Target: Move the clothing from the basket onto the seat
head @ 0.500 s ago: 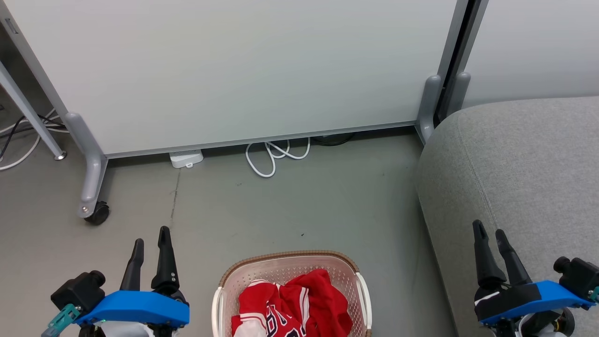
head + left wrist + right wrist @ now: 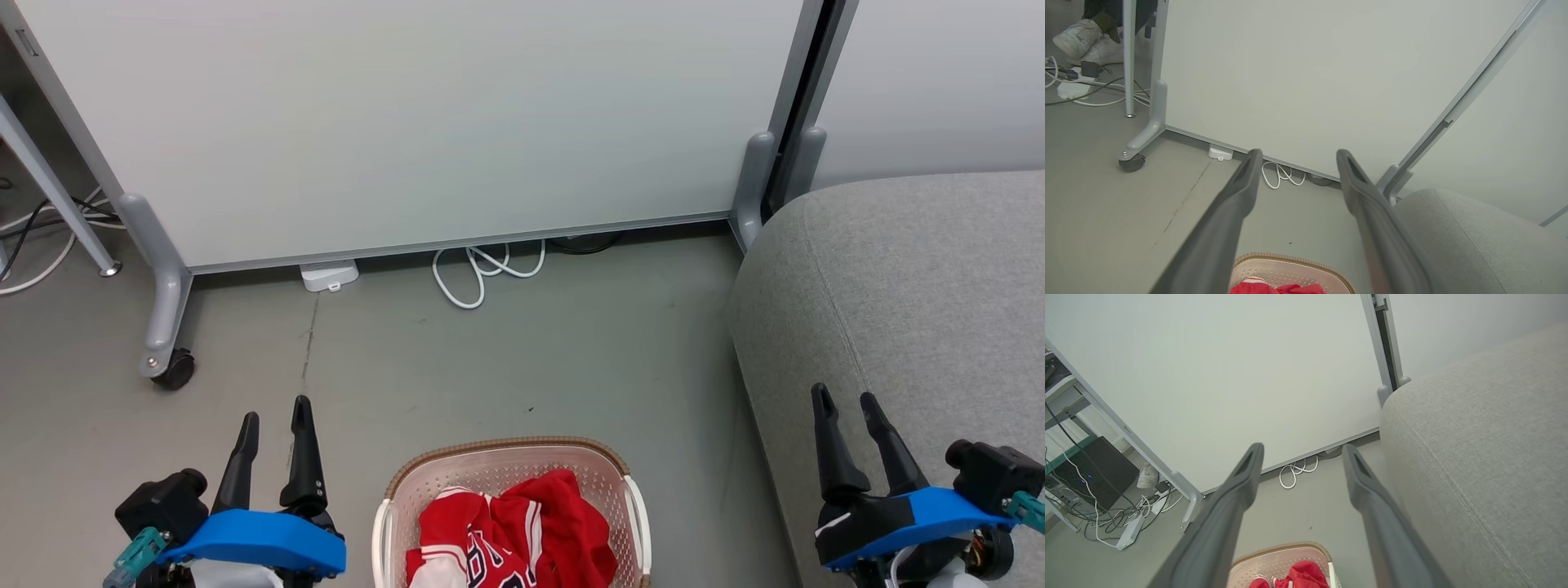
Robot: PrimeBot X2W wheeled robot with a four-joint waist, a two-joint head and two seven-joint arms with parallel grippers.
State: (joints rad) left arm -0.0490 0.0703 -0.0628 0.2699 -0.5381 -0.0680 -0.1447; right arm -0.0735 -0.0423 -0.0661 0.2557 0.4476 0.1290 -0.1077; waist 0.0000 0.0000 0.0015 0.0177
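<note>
Grey floor [image 2: 531, 367] below: left gripper [image 2: 276, 408] and right gripper [image 2: 842, 393] hover empty, fingers apart, either side of the basket [image 2: 506, 445], likely poised to reach in. Red clothing [image 2: 539, 523] lies bunched inside the basket, and the seat [image 2: 922, 269] is just to the right, so the carry should be short.

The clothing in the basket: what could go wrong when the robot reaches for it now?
1. The clothing lies bunched in the basket; one grab may take only part, and the rest may fall on the floor.
2. The left gripper and right gripper are open; a finger could catch the basket's perforated wall and tip it.
</note>
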